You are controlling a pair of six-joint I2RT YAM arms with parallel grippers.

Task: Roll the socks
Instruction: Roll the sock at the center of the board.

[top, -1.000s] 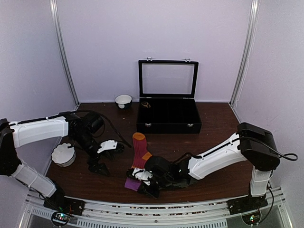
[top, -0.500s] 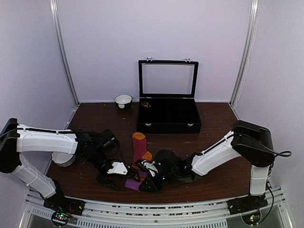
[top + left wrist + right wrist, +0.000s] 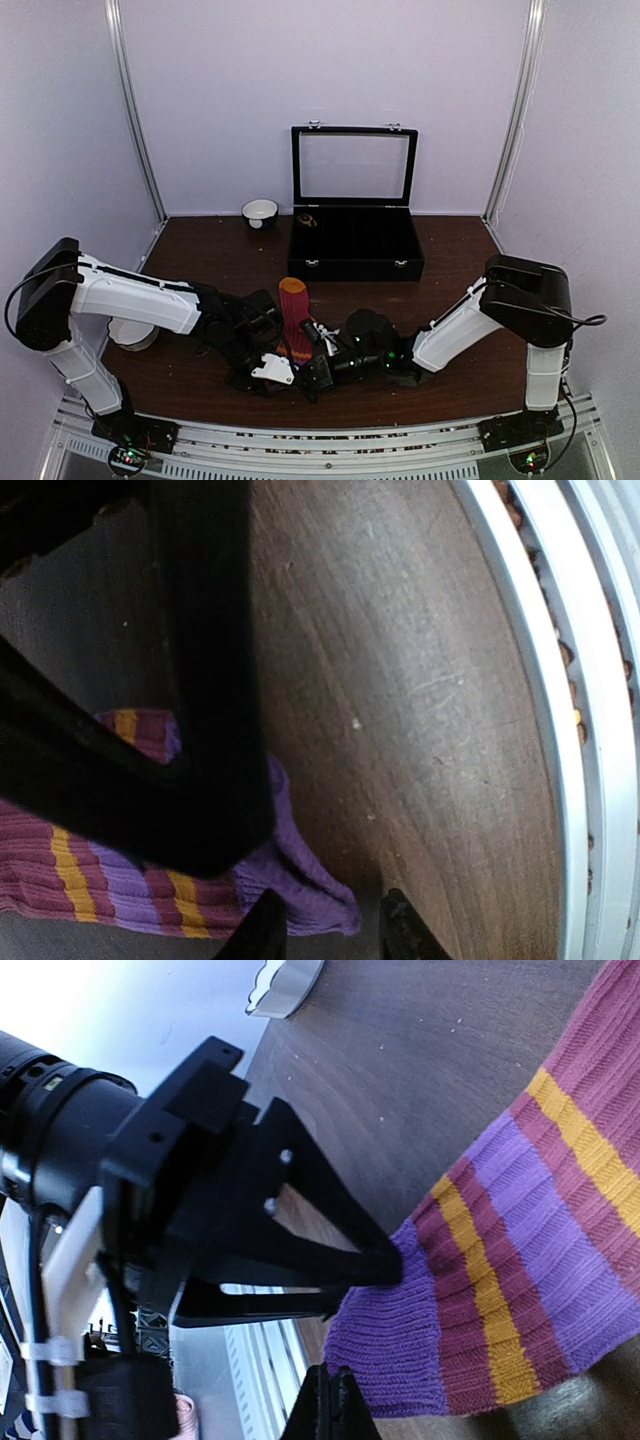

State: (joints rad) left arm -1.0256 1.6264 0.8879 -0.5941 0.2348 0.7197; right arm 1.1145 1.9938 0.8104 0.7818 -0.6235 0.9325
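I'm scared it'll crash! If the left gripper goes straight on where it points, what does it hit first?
The sock: its purple cuff sits right at the tips of the left gripper. The right gripper is close behind it, though depth is hard to judge.

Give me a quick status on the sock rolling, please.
Right claw shut on striped sock, at cuff. Left claw tips on same cuff, grip unclear. Nothing blocking.

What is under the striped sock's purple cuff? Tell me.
Brown tabletop shows all around the purple cuff, which rests on it. The spot directly beneath is covered by the fabric, so whether a second sock lies there cannot be seen.
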